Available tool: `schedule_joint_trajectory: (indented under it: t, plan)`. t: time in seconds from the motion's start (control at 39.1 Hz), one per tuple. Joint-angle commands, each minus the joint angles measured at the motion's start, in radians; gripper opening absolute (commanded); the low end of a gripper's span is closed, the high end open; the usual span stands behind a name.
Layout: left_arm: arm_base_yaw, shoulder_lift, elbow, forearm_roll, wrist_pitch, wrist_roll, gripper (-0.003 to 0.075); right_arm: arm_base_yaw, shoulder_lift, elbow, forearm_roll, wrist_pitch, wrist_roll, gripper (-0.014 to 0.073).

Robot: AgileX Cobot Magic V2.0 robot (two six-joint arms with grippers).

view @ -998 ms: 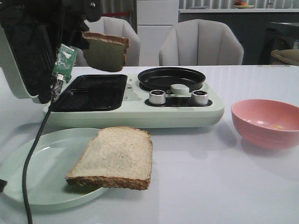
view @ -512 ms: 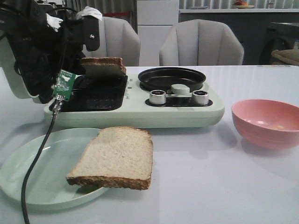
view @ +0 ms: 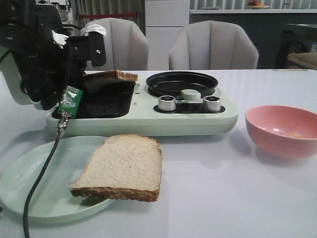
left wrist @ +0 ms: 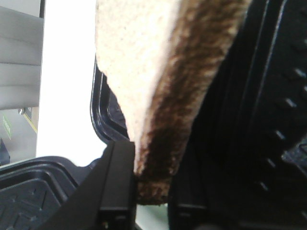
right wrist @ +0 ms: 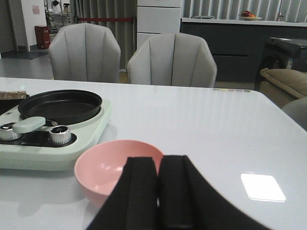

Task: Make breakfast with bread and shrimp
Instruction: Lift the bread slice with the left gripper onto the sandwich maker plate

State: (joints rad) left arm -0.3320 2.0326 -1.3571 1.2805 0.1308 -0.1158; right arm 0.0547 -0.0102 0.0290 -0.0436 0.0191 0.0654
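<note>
My left gripper (view: 90,81) is shut on one bread slice (view: 113,78) by its crust and holds it nearly flat, just over the black grill tray (view: 106,101) of the pale green breakfast maker. In the left wrist view the fingers (left wrist: 120,191) clamp the brown crust of this bread (left wrist: 144,72). The second bread slice (view: 124,166) lies on a pale green plate (view: 34,183) at the front left. A faint orange speck (view: 295,134) shows in the pink bowl (view: 282,130); I cannot tell whether it is shrimp. My right gripper (right wrist: 158,167) is shut and empty, on the near side of the pink bowl (right wrist: 110,165).
The breakfast maker's lid (view: 12,74) stands open at the left behind my left arm. A round black pan (view: 181,83) and two knobs (view: 167,103) sit on its right half. A black cable (view: 42,173) hangs from my left wrist over the plate. Two grey chairs stand beyond the table.
My left gripper has come down with the bread, from well above the grill tray to just over it. The slice has tipped from nearly upright to nearly flat.
</note>
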Motion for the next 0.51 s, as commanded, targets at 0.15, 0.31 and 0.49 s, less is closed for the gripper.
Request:
schedule_joint_trajectory:
  t: [0.15,0.31,0.49]
  plan:
    - [-0.009,-0.052,-0.019,-0.081,0.127,-0.014,0.0218,-0.008,-0.022,-0.019,-0.014,-0.088,0.003,0.0152]
    - [-0.018,-0.054,-0.019,-0.107,0.131,-0.014,0.0218,-0.008,-0.022,-0.019,-0.014,-0.088,0.003,0.0152]
    - [-0.025,-0.054,-0.021,-0.118,0.111,-0.014,0.0291,-0.008,-0.022,-0.019,-0.014,-0.088,0.003,0.0152]
